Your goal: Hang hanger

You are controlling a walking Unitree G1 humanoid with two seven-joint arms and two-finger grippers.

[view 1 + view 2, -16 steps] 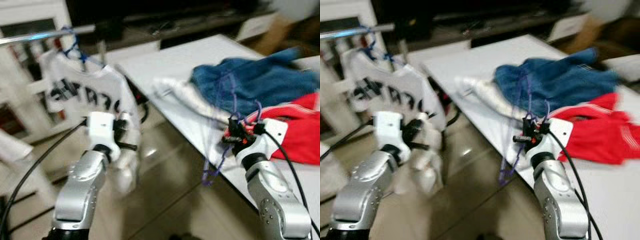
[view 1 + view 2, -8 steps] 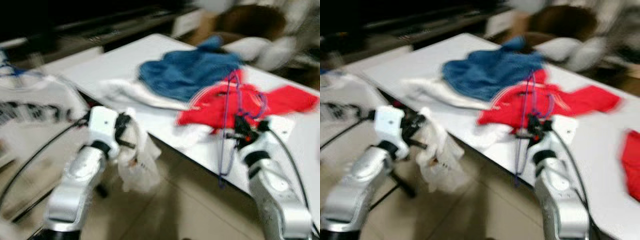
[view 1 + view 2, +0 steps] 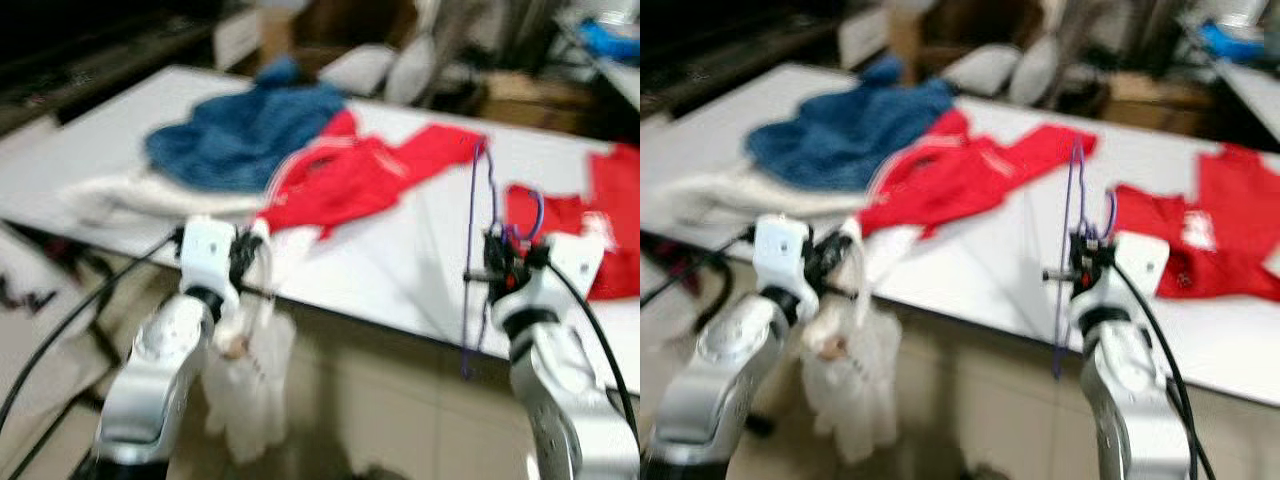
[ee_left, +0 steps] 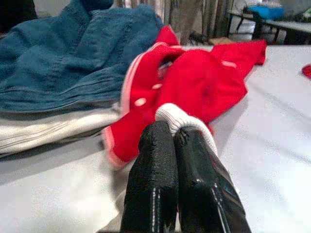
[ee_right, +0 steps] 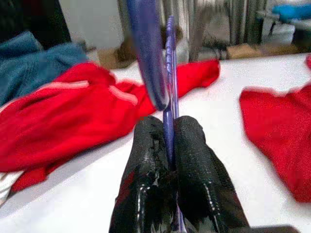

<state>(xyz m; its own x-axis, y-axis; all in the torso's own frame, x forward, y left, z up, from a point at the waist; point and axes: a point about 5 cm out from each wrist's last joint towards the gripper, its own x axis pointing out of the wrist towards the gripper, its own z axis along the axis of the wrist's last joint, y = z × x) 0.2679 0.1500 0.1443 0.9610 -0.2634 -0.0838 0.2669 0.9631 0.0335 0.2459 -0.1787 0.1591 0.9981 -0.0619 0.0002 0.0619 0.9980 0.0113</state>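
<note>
A: Right wrist view first — what's the right gripper (image 5: 165,133) got?

B: Purple hanger (image 3: 478,250). Fingers (image 5: 146,160) pinched tight on the thin wire w/ no gap showing. In the head views it stands roughly upright above the gripper, long side dropping below it, just in front of the white table (image 3: 400,270) edge.

A: And the left gripper (image 4: 171,141)?

B: Fingers (image 4: 153,165) pressed together on a white garment (image 3: 245,390). A ribbed cuff pokes out between the tips; the rest hangs limp below the arm.

A: How will the hanger handle, you reckon?

B: Light, thin, prob. a bit springy. Smooth wire, so it could swivel or slip in a narrow pinch, esp. w/ the top so far above the grip. Can't tell exactly where along the wire the hold sits. I'd say a grip close under the hook gives better control.

A: Anything else on the table?

B: Blue denim piece (image 3: 240,140) at the far left, red top (image 3: 370,175) beside it, touching; a white cloth (image 3: 130,195) lies under the denim's near edge. Another red garment (image 3: 600,220) to the right. Head views are blurred, so fine detail's a guess.
</note>
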